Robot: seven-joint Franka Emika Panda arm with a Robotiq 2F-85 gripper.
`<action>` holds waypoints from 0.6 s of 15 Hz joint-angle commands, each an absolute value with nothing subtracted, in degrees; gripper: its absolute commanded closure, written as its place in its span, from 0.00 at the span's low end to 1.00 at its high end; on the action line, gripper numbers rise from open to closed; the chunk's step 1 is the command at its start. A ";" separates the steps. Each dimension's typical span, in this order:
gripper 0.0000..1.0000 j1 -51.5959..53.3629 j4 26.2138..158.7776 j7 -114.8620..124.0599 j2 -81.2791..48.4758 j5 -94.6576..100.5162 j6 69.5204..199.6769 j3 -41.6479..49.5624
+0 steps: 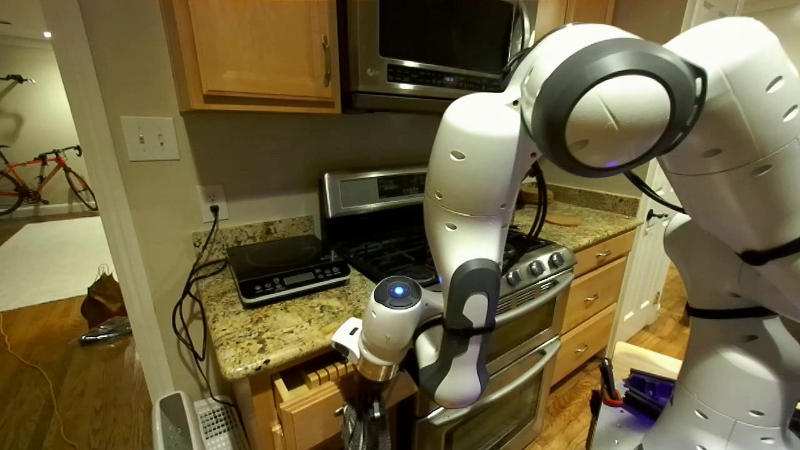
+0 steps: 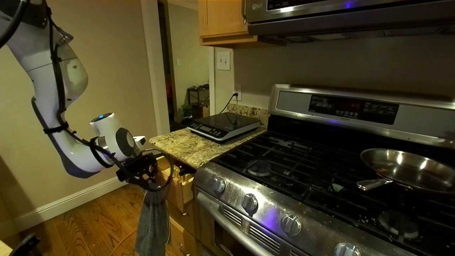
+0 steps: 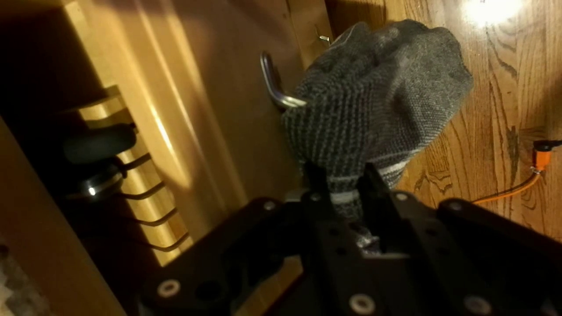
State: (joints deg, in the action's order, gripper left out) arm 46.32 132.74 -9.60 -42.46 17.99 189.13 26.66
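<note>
One gray knit towel hung from the claw, which was clamped narrow on a gathered fold of it. I saw it dangle before the front panel of an open drawer, below the front edge of the counter and close to the gas range, with its loose end above the wood floor. It covered part of the metal drawer pull; whether it was caught there I couldn't tell.

I took it for light, soft and floppy, nothing fragile, its ribbed weave likely to grip well rather than slip. The bunched cloth by the white stripes, where the claw had it, seemed a sound place to hold; the loose end would probably have folded and swung.

Inside the drawer sat a slotted wooden insert and a black handle. An induction cooktop stood toward the counter's back edge, and a steel frying pan rested on the range.
</note>
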 commanded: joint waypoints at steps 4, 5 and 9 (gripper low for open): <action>0.92 52.71 136.13 -11.67 -42.12 12.47 191.96 30.09; 0.92 54.00 136.92 -11.53 -42.20 11.81 192.35 30.63; 0.92 59.70 142.45 -11.69 -41.77 7.80 195.91 31.68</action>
